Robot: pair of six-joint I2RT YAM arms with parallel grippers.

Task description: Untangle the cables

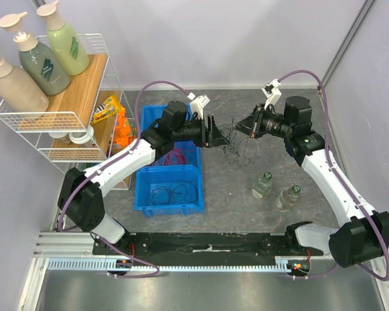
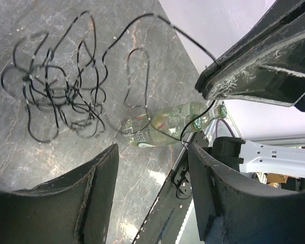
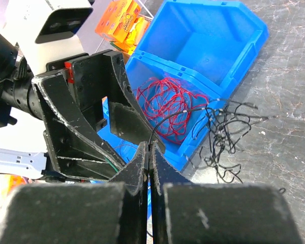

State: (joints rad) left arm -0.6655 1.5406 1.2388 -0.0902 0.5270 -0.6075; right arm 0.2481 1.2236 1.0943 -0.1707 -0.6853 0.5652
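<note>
Top external view, read from the left: a wire rack (image 1: 27, 117) stands beside a blue bin (image 1: 141, 205). The bin's middle compartment holds a bundle of red cables (image 1: 175, 155). Its near compartment holds a loose black cable (image 1: 172, 192) lying by itself. Those two look sorted, so roughly that share of the job seems finished, though the red bundle is curly and I cannot tell whether it is truly free of knots.

Just right of the bin, the left gripper (image 1: 211, 133) hovers with its fingers partly open and nothing between them, facing the other arm.

Between the two grippers and a little nearer the arm bases is the black tangle (image 1: 236, 146). It is a dense knot of thin loops over the grey table (image 1: 227, 207), and this is the work that remains. It hangs from the right gripper, lifted clear of the table.

The right gripper (image 1: 243, 126) is clamped fully together on one black strand (image 3: 168, 122) that runs from the tangle. The likely next step is for the left gripper to take another loop so the two can draw the knot apart.

Two glass bottles (image 1: 262, 184) lie on the table near the right arm, apart from the wires.
</note>
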